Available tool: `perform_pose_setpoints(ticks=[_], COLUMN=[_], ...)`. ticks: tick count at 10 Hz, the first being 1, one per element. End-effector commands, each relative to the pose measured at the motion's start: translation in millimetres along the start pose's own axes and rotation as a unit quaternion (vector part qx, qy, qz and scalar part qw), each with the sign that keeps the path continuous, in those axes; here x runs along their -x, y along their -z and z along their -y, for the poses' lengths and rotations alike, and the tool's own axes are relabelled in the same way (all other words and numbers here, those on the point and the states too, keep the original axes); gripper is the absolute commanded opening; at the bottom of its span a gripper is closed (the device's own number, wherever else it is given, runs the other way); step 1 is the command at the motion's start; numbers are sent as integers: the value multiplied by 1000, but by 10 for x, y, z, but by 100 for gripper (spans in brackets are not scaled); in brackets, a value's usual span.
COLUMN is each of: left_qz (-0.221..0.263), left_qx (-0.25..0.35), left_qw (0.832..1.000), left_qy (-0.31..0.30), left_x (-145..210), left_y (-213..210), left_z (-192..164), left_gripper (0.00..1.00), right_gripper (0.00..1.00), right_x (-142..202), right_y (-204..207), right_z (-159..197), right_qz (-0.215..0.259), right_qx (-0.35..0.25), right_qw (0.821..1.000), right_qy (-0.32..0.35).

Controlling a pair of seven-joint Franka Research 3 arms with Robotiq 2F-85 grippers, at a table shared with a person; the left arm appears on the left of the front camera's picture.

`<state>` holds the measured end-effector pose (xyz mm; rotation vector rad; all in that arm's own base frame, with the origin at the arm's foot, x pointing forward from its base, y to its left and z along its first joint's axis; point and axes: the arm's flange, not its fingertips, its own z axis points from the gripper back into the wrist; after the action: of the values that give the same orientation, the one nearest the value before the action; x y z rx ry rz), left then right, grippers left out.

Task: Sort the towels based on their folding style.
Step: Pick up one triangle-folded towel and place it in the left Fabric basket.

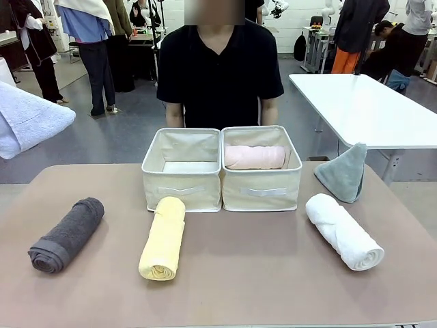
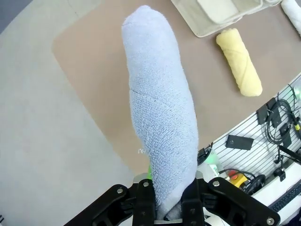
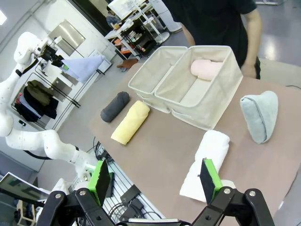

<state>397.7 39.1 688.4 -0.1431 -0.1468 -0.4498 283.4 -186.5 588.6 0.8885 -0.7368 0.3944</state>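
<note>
My left gripper (image 2: 168, 203) is shut on the base of the light blue cone towel (image 2: 160, 113), held high off the table's left side; the same light blue towel (image 1: 27, 119) juts in at the front view's left edge. On the table lie the dark grey roll (image 1: 67, 234), yellow roll (image 1: 164, 238) and white roll (image 1: 343, 231). The grey-green cone (image 1: 343, 173) stands at the right. The pink roll (image 1: 255, 157) lies in the right bin (image 1: 261, 193). My right gripper (image 3: 155, 181) is open, above the near edge by the white roll (image 3: 207, 162).
The left bin (image 1: 181, 186) holds no towel. A person (image 1: 218, 68) stands right behind both bins, a hand (image 3: 248, 70) at the right bin's far side. A white table (image 1: 369, 109) stands at the back right. Bare brown tabletop (image 1: 246, 260) spreads between the rolls.
</note>
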Motion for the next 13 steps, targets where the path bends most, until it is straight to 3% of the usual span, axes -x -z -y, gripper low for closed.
perform_pose_setpoints(ticks=[1, 3, 6, 8, 9, 10, 11, 12, 13], left_qz=[-5, -4, 58, 23, -3, -21, -62, -78, -82], left_qx=[-9, 0, -27, -41, -66, -79, -45, -18, -27], left_qw=[1000, 1000, 981, 968, 968, 969, 962, 953, 951], left_qy=[-9, -1, 184, 248, 243, 234, 263, 294, 298], left_x=[-113, -31, -120, -407, -342, -68, 395, 960, 1289], left_y=[118, 48, -147, -26, -20, -156, -363, -549, -629], left_z=[-64, -24, 564, 811, 816, 700, 502, 307, 201], left_gripper=[15, 18, 18, 18, 18, 18, 18, 18, 18], right_gripper=[100, 100, 100, 100, 100, 100, 100, 100, 100], right_x=[8, 8, 8, 8, 8, 8, 8, 8, 8], right_y=[-8, -8, -8, -8, -8, -8, -8, -8, -8], right_z=[-5, -5, -5, -5, -5, -5, -5, -5, -5], right_qz=[-1, -1, -1, -1, -1, -1, -1, -1, -1], right_qx=[-4, -4, -4, -4, -4, -4, -4, -4, -4], right_qw=[1000, 1000, 1000, 1000, 1000, 1000, 1000, 1000, 1000], right_qy=[1, 1, 1, 1, 1, 1, 1, 1, 1])
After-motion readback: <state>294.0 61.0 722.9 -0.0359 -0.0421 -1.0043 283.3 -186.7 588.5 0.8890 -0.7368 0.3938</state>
